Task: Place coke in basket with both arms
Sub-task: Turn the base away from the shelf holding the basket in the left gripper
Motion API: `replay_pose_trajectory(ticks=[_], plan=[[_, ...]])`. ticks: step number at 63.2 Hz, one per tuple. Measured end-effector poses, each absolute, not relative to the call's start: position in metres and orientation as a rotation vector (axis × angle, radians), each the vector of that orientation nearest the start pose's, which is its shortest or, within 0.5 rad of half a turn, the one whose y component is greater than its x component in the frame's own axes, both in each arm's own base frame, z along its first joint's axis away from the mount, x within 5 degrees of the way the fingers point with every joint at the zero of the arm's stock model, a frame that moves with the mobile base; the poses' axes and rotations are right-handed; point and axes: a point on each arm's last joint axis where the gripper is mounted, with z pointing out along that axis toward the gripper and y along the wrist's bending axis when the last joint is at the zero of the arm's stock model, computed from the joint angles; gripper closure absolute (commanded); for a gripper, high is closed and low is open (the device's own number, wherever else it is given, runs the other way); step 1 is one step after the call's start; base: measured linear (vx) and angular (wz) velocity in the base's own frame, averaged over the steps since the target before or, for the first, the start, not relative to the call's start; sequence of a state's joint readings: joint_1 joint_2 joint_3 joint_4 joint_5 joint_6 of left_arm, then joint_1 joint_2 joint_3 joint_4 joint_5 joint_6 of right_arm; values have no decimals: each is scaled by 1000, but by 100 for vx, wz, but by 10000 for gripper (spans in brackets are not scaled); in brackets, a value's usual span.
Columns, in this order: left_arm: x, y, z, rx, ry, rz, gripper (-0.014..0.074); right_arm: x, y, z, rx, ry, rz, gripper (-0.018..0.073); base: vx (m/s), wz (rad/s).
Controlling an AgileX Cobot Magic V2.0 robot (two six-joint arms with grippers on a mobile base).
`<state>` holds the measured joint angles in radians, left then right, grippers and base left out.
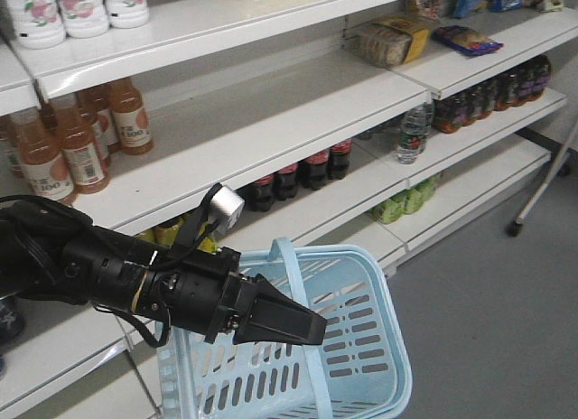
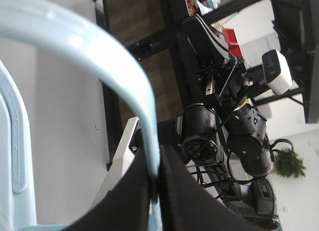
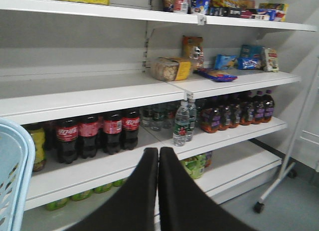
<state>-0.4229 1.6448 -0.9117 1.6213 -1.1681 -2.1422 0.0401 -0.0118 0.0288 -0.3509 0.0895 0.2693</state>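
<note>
Front view: the basket (image 1: 366,347) is held up by one handle (image 1: 287,256) in the left gripper (image 1: 316,330), which is clamped shut on it. The coke (image 1: 315,169) is lined up on the shelf (image 1: 343,202) above and beyond its tips, and no bottle is seen inside the basket. Left wrist view: the handle is pinched between the fingers (image 2: 124,201). Right wrist view: the right gripper (image 3: 158,154) is seen closed and empty, the coke ahead and left of it, not yet grasped.

White script is picked up on the red labels of the coke bottles (image 3: 90,136), left of centre in the right wrist view, but it is too blurred to be read. Print is also spotted on the orange drink bottles (image 1: 81,153) at far left, and only some digits there can be deciphered.
</note>
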Motion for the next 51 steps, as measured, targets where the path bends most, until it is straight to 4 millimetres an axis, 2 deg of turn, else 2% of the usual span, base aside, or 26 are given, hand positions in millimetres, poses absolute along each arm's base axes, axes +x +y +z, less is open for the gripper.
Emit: replay_pose_trajectory(ticks=[51], plan=[[238, -199, 244, 621, 2296, -1780, 603, 57, -1, 196, -71, 1583, -56, 564, -1, -45]])
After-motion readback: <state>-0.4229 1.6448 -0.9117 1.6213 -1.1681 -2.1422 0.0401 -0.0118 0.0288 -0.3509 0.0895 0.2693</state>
